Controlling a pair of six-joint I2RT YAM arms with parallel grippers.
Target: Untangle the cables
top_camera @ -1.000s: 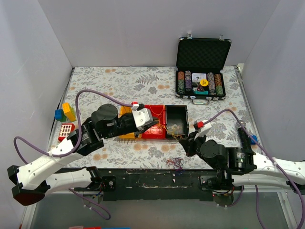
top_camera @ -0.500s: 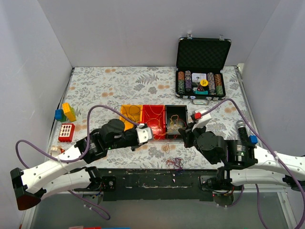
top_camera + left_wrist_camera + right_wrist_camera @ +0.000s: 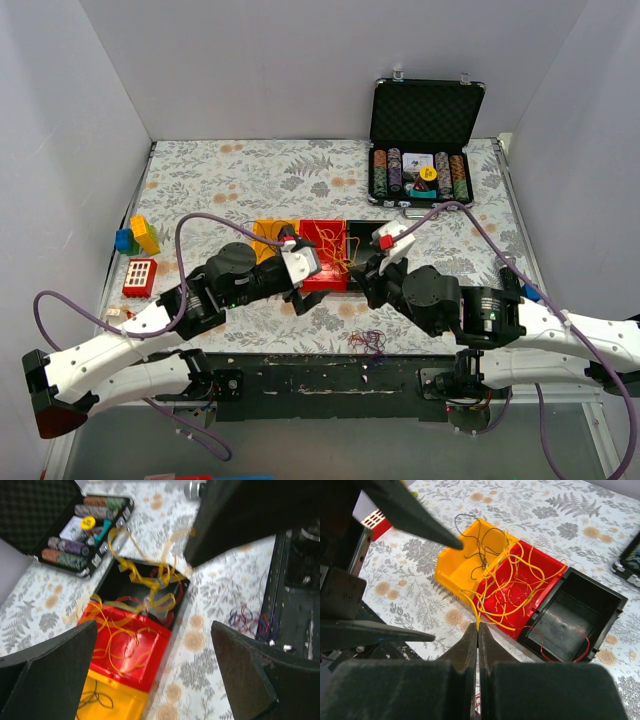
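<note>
The right gripper (image 3: 477, 629) is pinched tight on a bunch of yellow cables (image 3: 510, 580), which trail up into the red bin (image 3: 545, 554). The left gripper (image 3: 154, 630) hangs spread wide above that bin. A small purple tangle (image 3: 368, 340) lies on the desk (image 3: 250, 170) near its front edge.

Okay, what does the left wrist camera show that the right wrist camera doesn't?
Only the left wrist view shows the poker chips and a small loose purple-and-red tangle. Only the right wrist view shows the red toy block. Both views show the yellow bin, the red bin and the black bin.
</note>
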